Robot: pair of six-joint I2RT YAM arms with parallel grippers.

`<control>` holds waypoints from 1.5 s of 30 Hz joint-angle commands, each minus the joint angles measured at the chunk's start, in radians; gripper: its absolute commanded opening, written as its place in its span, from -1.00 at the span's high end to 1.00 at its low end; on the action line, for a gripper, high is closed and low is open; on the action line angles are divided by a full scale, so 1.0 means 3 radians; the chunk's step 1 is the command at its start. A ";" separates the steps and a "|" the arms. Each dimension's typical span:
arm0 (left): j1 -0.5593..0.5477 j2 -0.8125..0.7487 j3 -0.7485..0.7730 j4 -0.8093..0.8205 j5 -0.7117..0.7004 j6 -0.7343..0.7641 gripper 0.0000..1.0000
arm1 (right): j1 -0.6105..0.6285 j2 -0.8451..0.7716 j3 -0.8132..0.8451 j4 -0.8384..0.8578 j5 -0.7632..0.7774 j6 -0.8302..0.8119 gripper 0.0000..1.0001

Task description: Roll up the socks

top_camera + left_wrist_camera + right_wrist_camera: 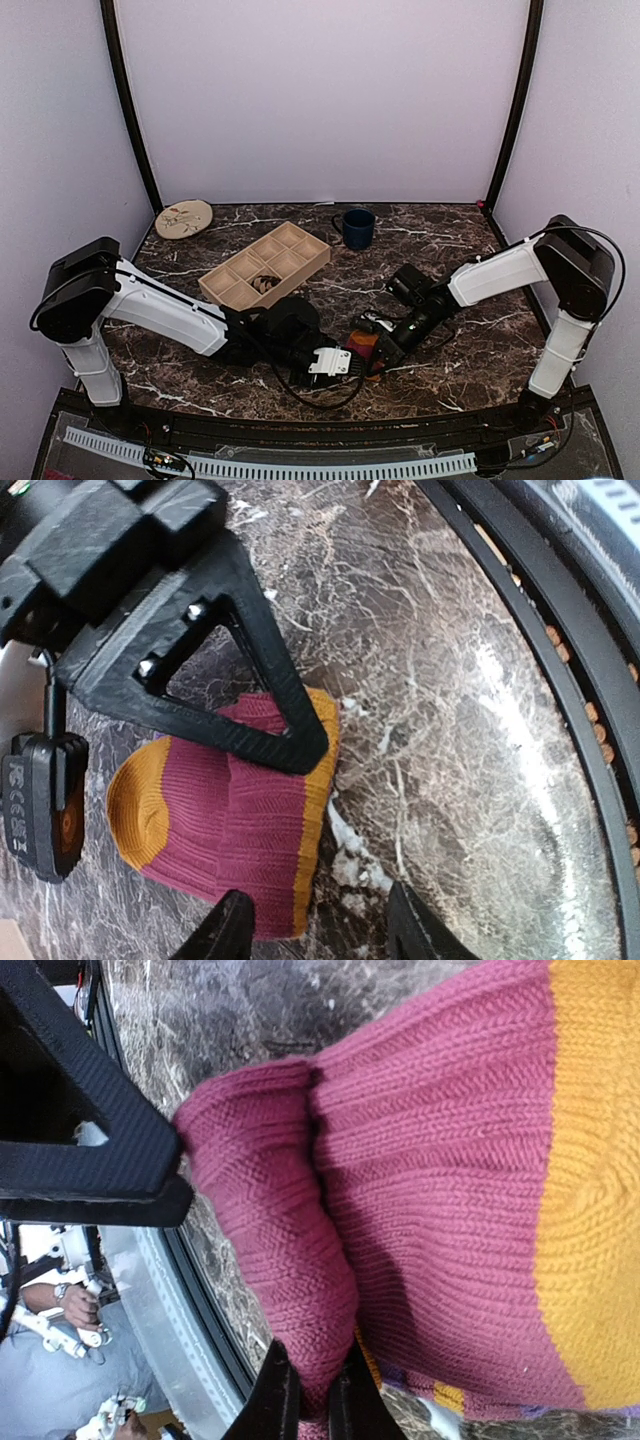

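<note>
Your right jaws are pressed almost together, pinching a raised fold of the purple sock (430, 1160). The maroon knit bunches up between the two tips, and one black finger of that same pair lies across the top of the sock in the left wrist view.

Your left jaws stand partly spread and hold nothing. In that wrist view the sock's orange-banded end reaches into the gap beside one tip. In the right wrist view, one finger of the left jaws sits just beside the lifted fold; you cannot tell whether it touches.

The purple sock lies on the marble surface (430, 250) near its front edge, between the left arm (160, 310) and the right arm (500, 275), with its orange toe pointing away from the black edge rail (520, 630).

Further back sits a tan compartment tray (310, 262). One of its cells holds a dark patterned bundle that looks like the brown sock (265, 283). Behind it are a blue mug (355, 228) and a round plate (184, 218), both well apart from the jaws.
</note>
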 commanded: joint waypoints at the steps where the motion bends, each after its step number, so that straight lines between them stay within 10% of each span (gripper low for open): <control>1: -0.0034 0.0057 0.0030 0.0102 -0.0237 0.0272 0.02 | -0.0015 0.0108 0.0022 -0.0216 -0.0023 -0.0036 0.95; 35: -0.0039 0.0357 0.0319 -0.0157 -0.0007 0.0516 0.04 | -0.0032 0.0165 0.0103 -0.0360 -0.0174 -0.0122 1.00; 45: -0.0038 0.0389 0.0364 -0.0391 0.0095 0.0567 0.35 | -0.0041 0.0195 0.0111 -0.0364 -0.0213 -0.0130 1.00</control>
